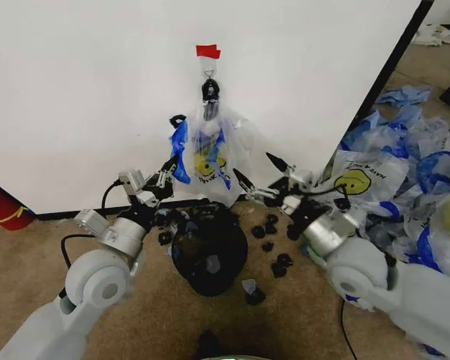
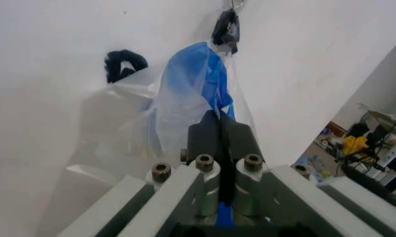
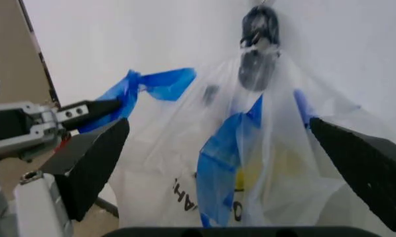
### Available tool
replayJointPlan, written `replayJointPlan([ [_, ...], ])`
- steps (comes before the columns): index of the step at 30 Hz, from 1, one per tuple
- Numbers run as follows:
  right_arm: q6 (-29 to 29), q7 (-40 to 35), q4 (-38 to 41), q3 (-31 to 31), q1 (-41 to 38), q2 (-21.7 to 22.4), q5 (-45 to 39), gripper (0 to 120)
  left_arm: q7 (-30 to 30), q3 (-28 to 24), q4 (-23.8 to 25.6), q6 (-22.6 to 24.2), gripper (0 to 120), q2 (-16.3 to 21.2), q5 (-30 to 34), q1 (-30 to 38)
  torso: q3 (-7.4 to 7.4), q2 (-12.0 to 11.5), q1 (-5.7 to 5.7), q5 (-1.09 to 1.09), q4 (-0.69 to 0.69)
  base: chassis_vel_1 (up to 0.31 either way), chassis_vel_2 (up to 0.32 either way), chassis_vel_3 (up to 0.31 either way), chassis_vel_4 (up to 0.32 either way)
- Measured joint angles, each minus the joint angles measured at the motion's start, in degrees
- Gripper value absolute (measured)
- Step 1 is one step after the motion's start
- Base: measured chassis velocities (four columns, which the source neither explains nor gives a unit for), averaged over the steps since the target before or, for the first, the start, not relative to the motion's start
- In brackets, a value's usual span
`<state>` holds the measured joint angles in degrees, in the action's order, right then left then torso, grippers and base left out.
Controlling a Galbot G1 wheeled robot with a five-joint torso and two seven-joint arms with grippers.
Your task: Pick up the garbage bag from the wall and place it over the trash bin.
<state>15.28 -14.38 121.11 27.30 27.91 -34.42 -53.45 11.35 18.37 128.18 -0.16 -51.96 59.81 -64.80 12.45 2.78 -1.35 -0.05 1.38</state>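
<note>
Left gripper [image 1: 170, 166] pinches garbage bag [image 1: 214, 161].

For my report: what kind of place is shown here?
Probably an indoor test setup, not a home: a freestanding white wall on carpet, a heap of identical bags beside it, and a cluttered workroom behind.

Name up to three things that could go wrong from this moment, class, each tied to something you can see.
1. The left tool is shut on a blue handle of the garbage bag, which hangs from a black clip on the wall; pulling may tear the thin plastic.
2. The right tool, open beside the bag, might grasp only one layer.
3. Black scraps lie around the trash bin, and the bag could snag them.
</note>
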Motion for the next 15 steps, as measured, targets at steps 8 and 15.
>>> replayJointPlan([
  [8,-2.47,-3.47,-3.85,12.59,-12.05,-4.30,-1.32,100,-0.08,1.47,0.73,0.00,0,0.30,0.10,-0.93,0.00,0.00,0.00,-0.02,-0.02,0.000,0.000,0.000,0.000],
  [15,-5.22,-7.69,-7.15,19.15,-19.13,-7.76,-3.31,100,-0.37,2.21,0.96,-0.31,0,-0.08,0.08,-1.66,0.00,0.00,0.00,-0.02,-0.02,0.000,0.000,0.000,0.000],
])
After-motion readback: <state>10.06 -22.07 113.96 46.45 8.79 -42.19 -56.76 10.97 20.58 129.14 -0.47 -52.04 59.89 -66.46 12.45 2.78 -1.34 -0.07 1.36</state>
